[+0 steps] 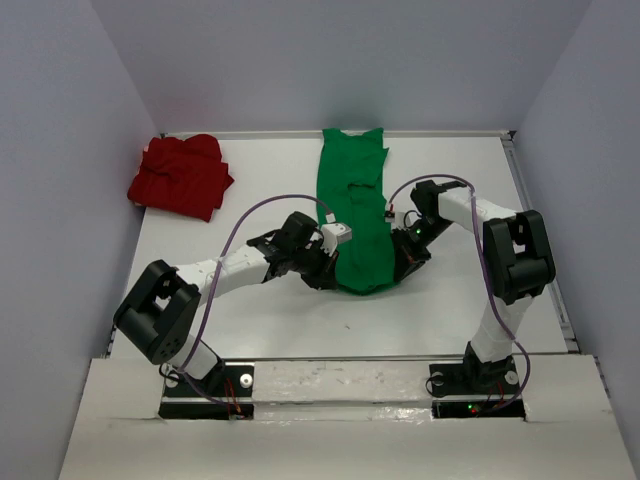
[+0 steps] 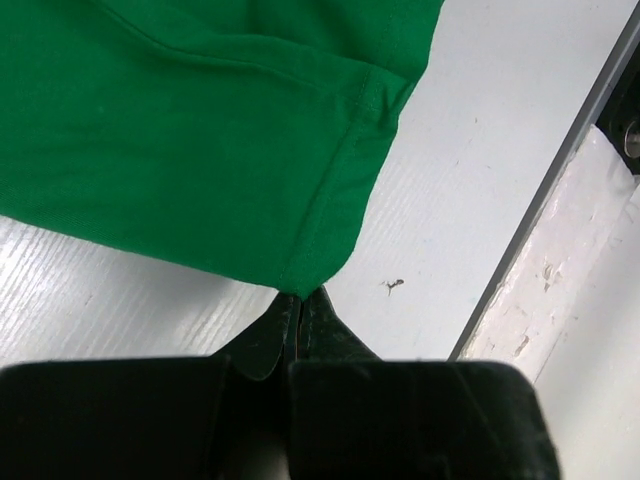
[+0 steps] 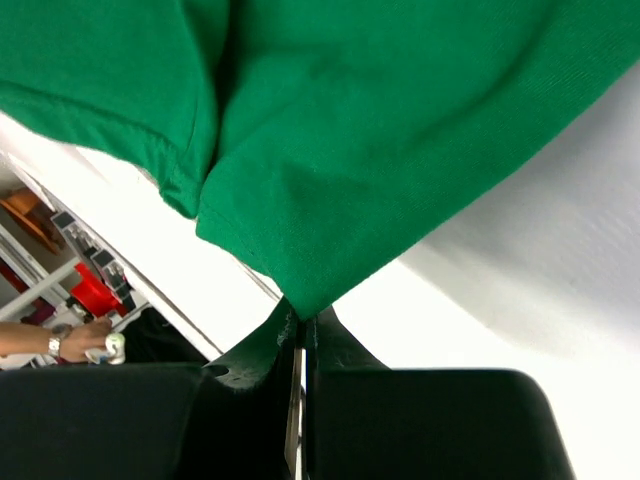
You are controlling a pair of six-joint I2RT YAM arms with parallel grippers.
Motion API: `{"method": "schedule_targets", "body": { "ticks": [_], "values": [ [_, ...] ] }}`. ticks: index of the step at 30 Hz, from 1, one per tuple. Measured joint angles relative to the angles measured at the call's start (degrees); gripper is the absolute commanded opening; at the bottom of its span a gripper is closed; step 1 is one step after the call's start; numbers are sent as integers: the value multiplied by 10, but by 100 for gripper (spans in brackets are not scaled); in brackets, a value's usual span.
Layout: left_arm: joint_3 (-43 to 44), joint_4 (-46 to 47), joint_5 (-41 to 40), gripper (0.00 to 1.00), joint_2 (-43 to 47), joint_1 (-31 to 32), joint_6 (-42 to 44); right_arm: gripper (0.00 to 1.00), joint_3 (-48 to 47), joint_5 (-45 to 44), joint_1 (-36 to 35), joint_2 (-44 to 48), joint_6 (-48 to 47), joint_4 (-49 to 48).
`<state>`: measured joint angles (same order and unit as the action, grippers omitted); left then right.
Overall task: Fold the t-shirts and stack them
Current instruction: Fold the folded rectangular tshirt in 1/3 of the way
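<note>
- The green t-shirt [image 1: 355, 200] lies in the middle of the worktop [image 1: 270, 320] as a long narrow strip. Its long axis runs from the far edge at the top of the overhead view down towards the arm bases.
- Both grippers sit at the strip's lower end, one at each corner, and the whole length of cloth stretches away from them towards the top of the frame.
- The left gripper [image 2: 301, 305] has its jaws pressed together on the tip of a hemmed corner; the rest of the cloth fans out above it in the wrist view.
- The right gripper [image 3: 301, 318] is likewise pinched on the other corner point, with cloth spreading upward from the jaws.
- Each arm reaches in low from its own side, elbow bent outward and wrist turned inward to the shirt, so the pair is roughly mirrored.
- With both lower corners held, the likely next move is to carry that end along the long axis towards the top end, halving the strip.
- The red t-shirt [image 1: 180, 178] lies bunched at the upper left, well apart from both arms and nearer the left one.
</note>
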<state>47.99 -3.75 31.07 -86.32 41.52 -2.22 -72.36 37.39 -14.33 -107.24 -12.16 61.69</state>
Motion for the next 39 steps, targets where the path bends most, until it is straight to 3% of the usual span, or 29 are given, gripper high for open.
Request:
{"method": "schedule_targets", "body": {
  "ticks": [28, 39],
  "values": [
    [96, -73, -18, 0, 29, -77, 94, 0, -138, -6, 0, 17, -85, 134],
    [197, -94, -23, 0, -57, -94, 112, 0, -215, -7, 0, -11, -84, 139]
  ]
}}
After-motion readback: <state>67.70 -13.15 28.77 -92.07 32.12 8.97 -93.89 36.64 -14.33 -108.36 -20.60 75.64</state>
